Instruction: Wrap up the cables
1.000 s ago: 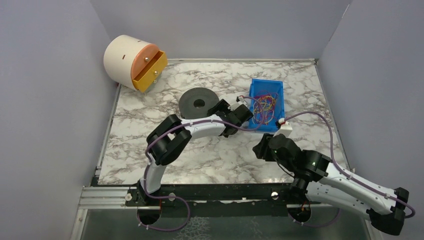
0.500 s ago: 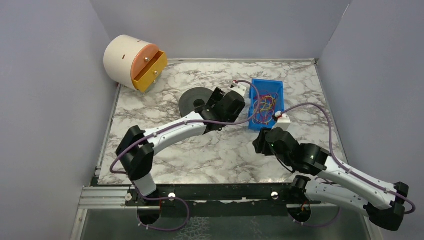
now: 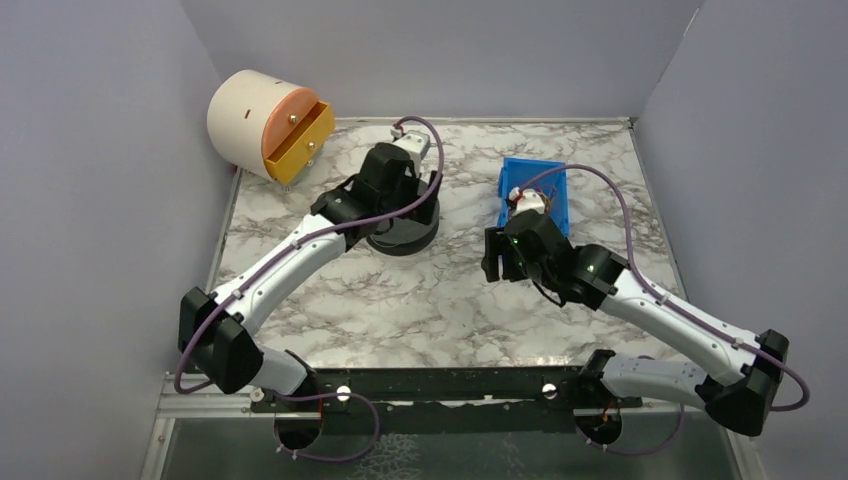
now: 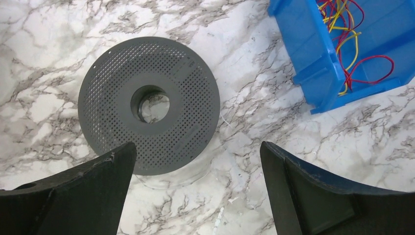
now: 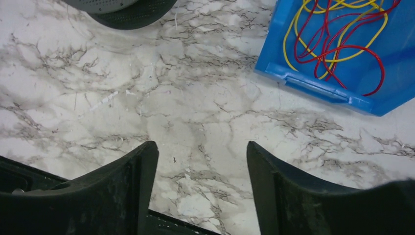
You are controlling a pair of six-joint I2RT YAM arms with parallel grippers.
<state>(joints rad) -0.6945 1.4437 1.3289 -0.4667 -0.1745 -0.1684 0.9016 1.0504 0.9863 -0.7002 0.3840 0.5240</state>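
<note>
A grey perforated spool lies flat on the marble table; it also shows in the top view. A blue bin holds tangled red and yellow cables, which also show in the right wrist view. My left gripper is open and empty, hovering above the spool's near right edge. My right gripper is open and empty above bare marble, just in front of and left of the bin. In the top view it partly hides the bin.
A cream drum with an orange face and a yellow drawer lies at the back left corner. Grey walls close in the left, back and right sides. The spool's edge shows at the top left of the right wrist view.
My left arm has swung left and back, from beside the bin to over the spool. My right gripper has moved back and left to the bin's near left corner.
</note>
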